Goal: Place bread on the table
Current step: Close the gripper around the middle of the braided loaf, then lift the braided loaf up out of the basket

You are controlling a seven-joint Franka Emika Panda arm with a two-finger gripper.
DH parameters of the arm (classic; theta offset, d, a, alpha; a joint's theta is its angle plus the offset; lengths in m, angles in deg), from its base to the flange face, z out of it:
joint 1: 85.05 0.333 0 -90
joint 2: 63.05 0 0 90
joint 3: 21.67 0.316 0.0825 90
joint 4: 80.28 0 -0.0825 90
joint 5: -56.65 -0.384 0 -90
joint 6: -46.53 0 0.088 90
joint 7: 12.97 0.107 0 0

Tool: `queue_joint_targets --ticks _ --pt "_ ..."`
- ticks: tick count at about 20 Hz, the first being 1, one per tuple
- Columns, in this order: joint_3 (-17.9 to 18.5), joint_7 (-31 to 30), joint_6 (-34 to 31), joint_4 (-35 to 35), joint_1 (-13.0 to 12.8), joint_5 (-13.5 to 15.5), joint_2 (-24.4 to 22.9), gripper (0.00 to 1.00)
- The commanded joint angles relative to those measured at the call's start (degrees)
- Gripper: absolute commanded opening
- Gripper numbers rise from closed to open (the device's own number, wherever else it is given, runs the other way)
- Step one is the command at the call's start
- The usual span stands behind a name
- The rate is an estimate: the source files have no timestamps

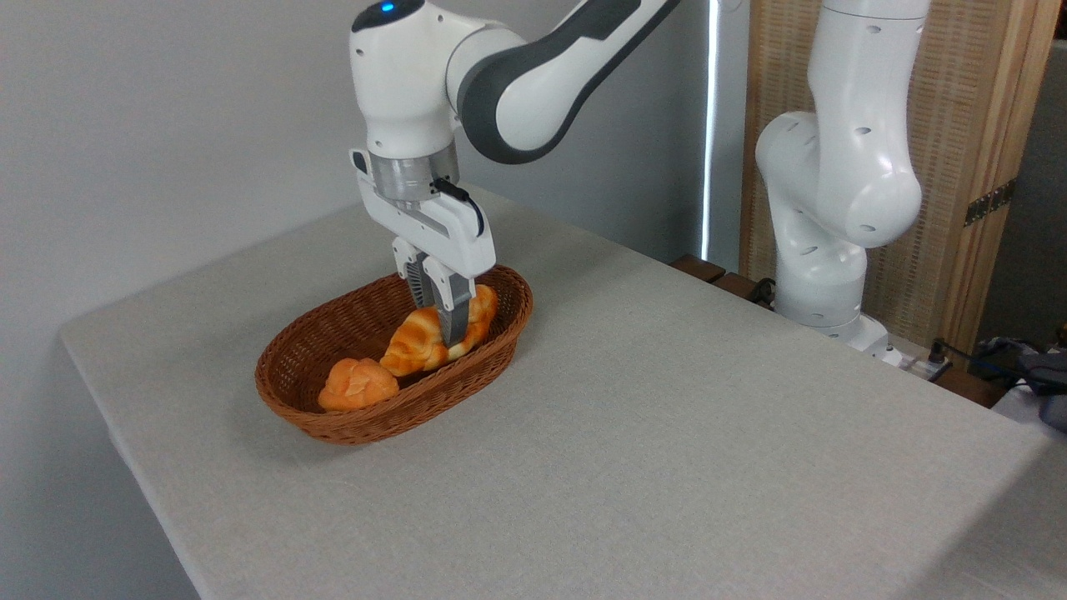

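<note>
The bread [417,337] is a braided golden loaf lying tilted in the brown wicker basket [350,321], its right end raised toward the far rim. My gripper [442,327] reaches straight down into the basket and straddles the loaf's middle. One finger [454,321] presses the near side and the other sits behind the loaf, partly hidden. The jaws look closed on the bread. The table [667,400] has a light grey-beige cloth top, and the basket stands on its left half.
A small round orange bun [357,383] lies in the basket's near end, just left of the loaf. The arm's white base [825,242] stands at the table's far right edge. Cables and dark objects [1034,367] lie beyond the right edge.
</note>
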Motion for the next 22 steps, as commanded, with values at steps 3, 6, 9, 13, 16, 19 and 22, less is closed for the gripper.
queue_joint_targets --ticks 3,6,9,13,16,19,22 --pt "2.9 1.0 -4.2 4.2 -0.5 2.4 -0.4 0.27" --pt "3.4 1.1 -6.8 6.0 -0.5 2.5 -0.4 0.27" --pt "5.7 1.8 -12.1 9.9 -0.5 2.4 -0.5 0.27" --pt "9.8 8.9 -22.9 17.6 -0.5 1.6 -0.4 0.28" --pt "13.3 11.9 -24.5 21.9 -0.5 -1.4 -0.2 0.29" --pt "13.4 13.5 -24.4 22.4 -0.4 -6.3 0.5 0.30" --pt "13.2 13.8 -21.0 22.3 -0.6 -12.4 4.0 0.30"
